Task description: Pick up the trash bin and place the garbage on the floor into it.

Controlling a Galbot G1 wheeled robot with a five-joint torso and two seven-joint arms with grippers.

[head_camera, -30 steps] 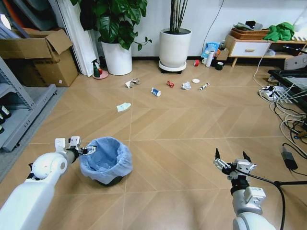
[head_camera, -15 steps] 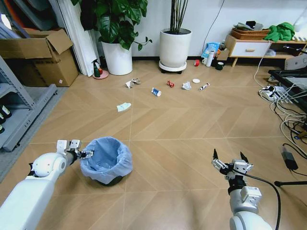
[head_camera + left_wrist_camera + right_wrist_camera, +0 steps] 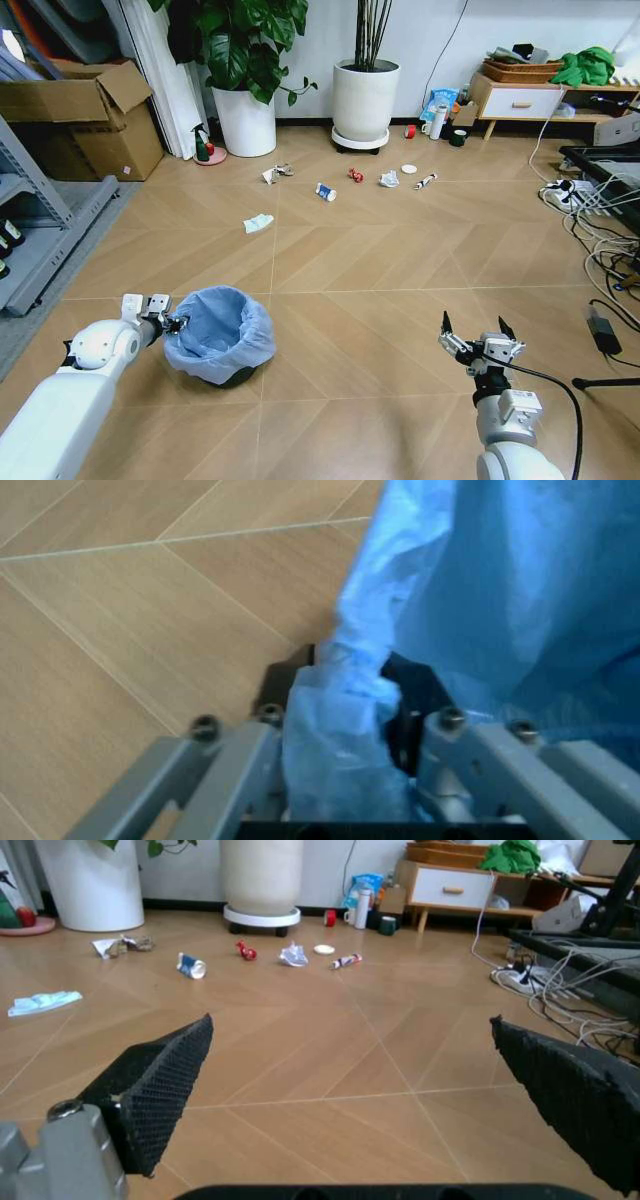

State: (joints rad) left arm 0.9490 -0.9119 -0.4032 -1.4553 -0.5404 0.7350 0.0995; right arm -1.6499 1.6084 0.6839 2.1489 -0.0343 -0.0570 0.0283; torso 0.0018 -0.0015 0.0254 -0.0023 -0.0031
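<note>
Trash bin (image 3: pixel 218 340), crinkly blue-lined, rim pinched by left gripper (image 3: pixel 176 323); right gripper (image 3: pixel 478 343) spread wide.

No text, label, brand, number or sign can be read on anything in these views; print on the small packages by the far wall is too small to make out.
</note>
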